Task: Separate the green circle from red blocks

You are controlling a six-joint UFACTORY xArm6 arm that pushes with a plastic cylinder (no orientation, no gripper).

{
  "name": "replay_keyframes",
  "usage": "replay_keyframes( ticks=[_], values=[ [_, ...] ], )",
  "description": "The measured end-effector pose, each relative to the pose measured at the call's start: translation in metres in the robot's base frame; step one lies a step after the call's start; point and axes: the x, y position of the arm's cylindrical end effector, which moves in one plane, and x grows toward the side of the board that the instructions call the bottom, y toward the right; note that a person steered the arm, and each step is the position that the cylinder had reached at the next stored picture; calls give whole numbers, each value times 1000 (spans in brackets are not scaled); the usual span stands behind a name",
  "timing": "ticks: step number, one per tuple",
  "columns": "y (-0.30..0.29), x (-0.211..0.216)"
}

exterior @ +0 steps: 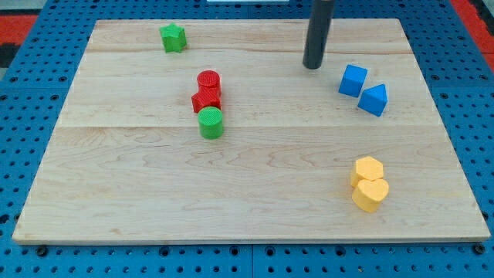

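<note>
The green circle [210,123] sits left of the board's middle and touches the red star-like block [206,100] just above it. A red circle [208,81] sits on top of that pair, touching the red star block. My tip [312,66] is near the view's top, right of centre, well to the right of and above the three stacked blocks, not touching any block.
A green star [174,37] lies at the top left. A blue cube [353,80] and a blue triangular block [374,100] lie right of my tip. A yellow hexagon [368,169] and yellow heart [370,194] lie at the bottom right. The wooden board [116,193] rests on a blue pegboard.
</note>
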Motion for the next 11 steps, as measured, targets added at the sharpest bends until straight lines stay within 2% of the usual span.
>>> replay_keyframes(
  ticks=[2, 4, 6, 7, 8, 9, 11],
  values=[
    [-14, 71],
    [-63, 91],
    [-170, 111],
    [-165, 138],
    [-197, 145],
    [-259, 134],
    [-294, 149]
  ],
)
